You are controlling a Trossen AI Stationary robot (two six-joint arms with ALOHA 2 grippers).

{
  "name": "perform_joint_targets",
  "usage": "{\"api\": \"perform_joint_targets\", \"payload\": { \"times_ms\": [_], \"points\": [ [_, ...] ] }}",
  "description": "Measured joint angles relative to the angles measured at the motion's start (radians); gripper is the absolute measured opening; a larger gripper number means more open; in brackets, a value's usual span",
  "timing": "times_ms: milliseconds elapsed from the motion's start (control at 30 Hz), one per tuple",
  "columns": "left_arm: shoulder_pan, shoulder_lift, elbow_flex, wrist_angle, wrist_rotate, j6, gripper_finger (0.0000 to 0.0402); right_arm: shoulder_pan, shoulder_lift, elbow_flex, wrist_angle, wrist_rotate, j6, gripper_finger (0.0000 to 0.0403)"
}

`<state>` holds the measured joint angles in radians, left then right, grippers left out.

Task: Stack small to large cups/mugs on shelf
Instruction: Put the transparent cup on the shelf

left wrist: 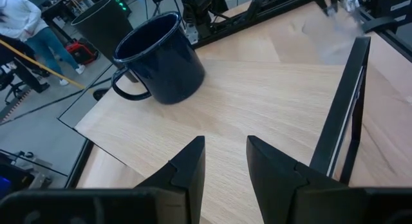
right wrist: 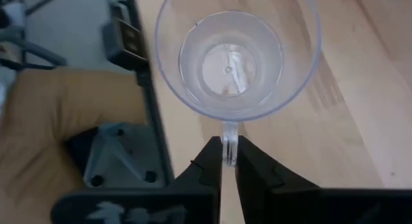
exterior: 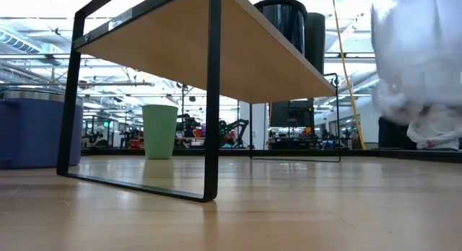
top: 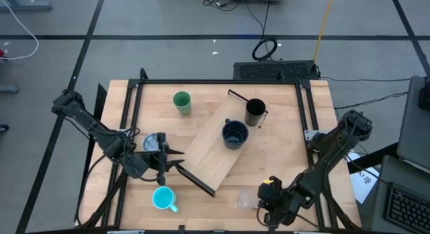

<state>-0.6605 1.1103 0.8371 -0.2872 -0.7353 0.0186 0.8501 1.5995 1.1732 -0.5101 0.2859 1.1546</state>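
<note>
The light-wood shelf (top: 211, 150) lies slantwise across the table's middle on dark end brackets (exterior: 211, 99). On it stand the wide dark mug (top: 234, 134) and the tall black cup (top: 254, 111); both also show in the left wrist view, the mug (left wrist: 161, 60) in front of the cup (left wrist: 103, 21). The green tumbler (top: 182, 102) stands on the table at the far side. The cyan mug (top: 163, 198) stands near the front left. The blue-purple mug (top: 154, 141) stands beside my left arm. My left gripper (left wrist: 225, 163) is open and empty over the shelf's near-left end. My right gripper (right wrist: 228, 156) is shut on the clear cup (right wrist: 235, 56) at the front right. My right gripper pinches the clear cup's thin handle (right wrist: 228, 135) between its two fingers. The fingers come from above, slanting down. The cup sits upright with its mouth up; in the low view (exterior: 419, 63) its bottom stands above the tabletop.
A dark metal frame (top: 306, 106) runs along the table's edges. The shelf's bracket (left wrist: 341, 121) stands close beside my left gripper. Bare tabletop shows between the cyan mug and the clear cup and at the far right of the shelf.
</note>
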Motion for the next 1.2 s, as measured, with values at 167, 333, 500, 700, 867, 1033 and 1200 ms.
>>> {"api": "perform_joint_targets", "payload": {
  "times_ms": [167, 333, 500, 700, 867, 1033, 1200],
  "points": [
    [0.0, 0.0, 0.0, 0.0, -0.002, 0.002, 0.0118, 0.0, -0.035, 0.031, -0.006, 0.033, -0.06, 0.0014],
    [0.006, 0.0, 0.0, 0.0, -0.007, 0.001, 0.0117, 0.003, -0.043, 0.099, -0.019, 0.113, -0.18, 0.0014],
    [0.009, 0.0, 0.0, 0.0, -0.007, -0.003, 0.0117, 0.003, -0.043, 0.168, -0.035, 0.184, -0.282, 0.0013],
    [0.009, 0.0, 0.0, 0.0, -0.007, -0.003, 0.0117, 0.002, -0.043, 0.243, -0.078, 0.287, -0.364, 0.0013],
    [0.009, 0.0, 0.0, 0.0, -0.007, -0.003, 0.0117, -0.022, -0.042, 0.293, -0.112, 0.344, -0.354, 0.0013],
    [0.01, 0.0, 0.0, -0.001, -0.008, -0.002, 0.0118, -0.064, -0.042, 0.319, -0.118, 0.349, -0.349, 0.0013],
    [0.023, 0.0, 0.0, -0.029, -0.026, -0.017, 0.0117, -0.104, -0.042, 0.35, -0.118, 0.347, -0.348, 0.0013]
  ]
}}
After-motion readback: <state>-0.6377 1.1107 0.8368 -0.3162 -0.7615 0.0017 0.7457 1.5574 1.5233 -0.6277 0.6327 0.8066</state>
